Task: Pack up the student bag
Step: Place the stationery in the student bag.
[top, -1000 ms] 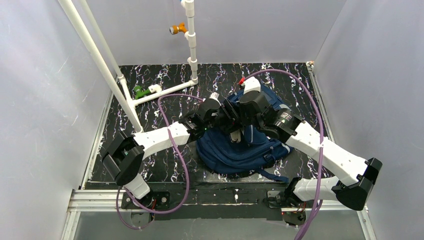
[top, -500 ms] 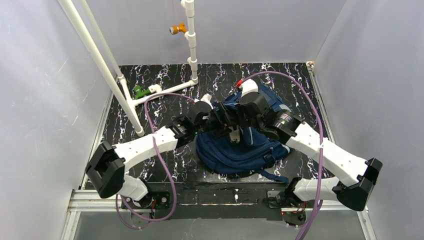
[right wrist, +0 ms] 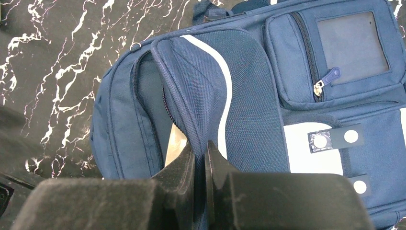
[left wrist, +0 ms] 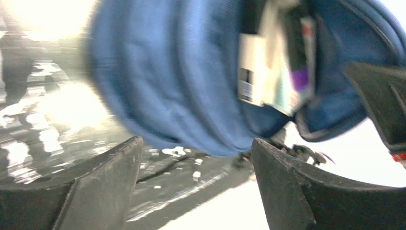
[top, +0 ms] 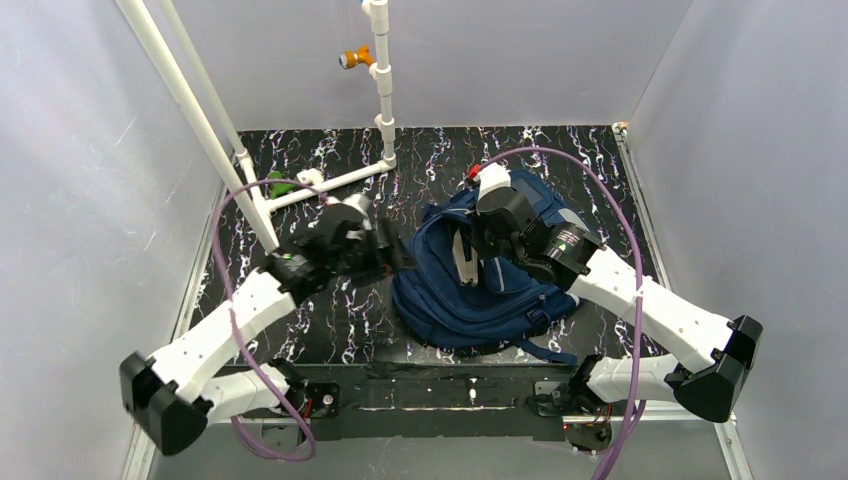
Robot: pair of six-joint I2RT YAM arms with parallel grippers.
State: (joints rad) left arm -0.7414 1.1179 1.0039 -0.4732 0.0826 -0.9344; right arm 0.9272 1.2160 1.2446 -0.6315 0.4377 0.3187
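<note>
The student bag [top: 470, 300] lies flat on the black marbled mat [top: 330, 320], a little right of the middle, between the two wrists. Its near end points toward the arm bases.

Our right arm swings out to the right from its base, folds at the elbow near the right wall and reaches back leftward over the bag, with the wrist tipped down onto its far half. The right gripper [top: 480, 240] is pinched almost closed on the bag. In the right wrist view its fingertips [right wrist: 189, 151] clamp the raised edge of the striped flap, so the right gripper [right wrist: 200, 146] holds a fold of the navy fabric of the bag [right wrist: 249, 110]. The main compartment gapes just left of that fold. On the right we see a zip pocket [right wrist: 335, 52] with a blue zip pull [right wrist: 330, 75].

Our left arm runs left from its base, folds at the elbow near the near left corner and reaches diagonally toward the centre, with the wrist level. The left gripper [top: 398, 260] sits just beside the bag's left edge, apart from it. In the left wrist view the left gripper [left wrist: 196, 143] stands wide open with nothing between its fingers [left wrist: 110, 167]. Beyond them the bag [left wrist: 182, 72] is blurred. White and coloured flat things [left wrist: 273, 72] show inside it, too smeared to name.

A white pipe frame [top: 310, 185] stands at the far left.
</note>
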